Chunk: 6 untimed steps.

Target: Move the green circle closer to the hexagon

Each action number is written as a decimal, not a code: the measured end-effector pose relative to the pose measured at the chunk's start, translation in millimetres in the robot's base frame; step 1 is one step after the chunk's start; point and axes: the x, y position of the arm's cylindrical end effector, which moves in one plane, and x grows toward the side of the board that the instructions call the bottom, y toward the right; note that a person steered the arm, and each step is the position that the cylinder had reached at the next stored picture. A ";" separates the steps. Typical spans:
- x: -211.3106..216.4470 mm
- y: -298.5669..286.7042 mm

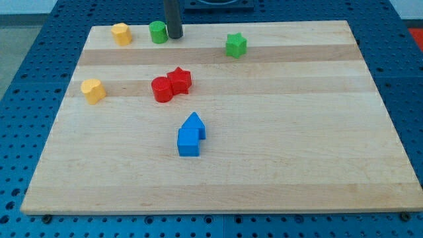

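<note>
The green circle [158, 32] stands near the board's top edge, left of centre. The yellow hexagon [121, 33] sits a short way to its left, with a gap between them. My tip [174, 37] is at the green circle's right side, touching or almost touching it. The rod rises straight up out of the view's top.
A green star [236, 45] lies to the right of my tip. A red circle [161, 88] and a red star [179, 80] touch near the middle. A yellow block [93, 90] is at the left. Two blue blocks [190, 134] sit together below centre. The wooden board [297, 132] lies on a blue pegboard.
</note>
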 end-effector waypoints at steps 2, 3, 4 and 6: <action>0.0 -8.7; 0.0 -20.2; 0.0 -31.0; 0.0 -40.1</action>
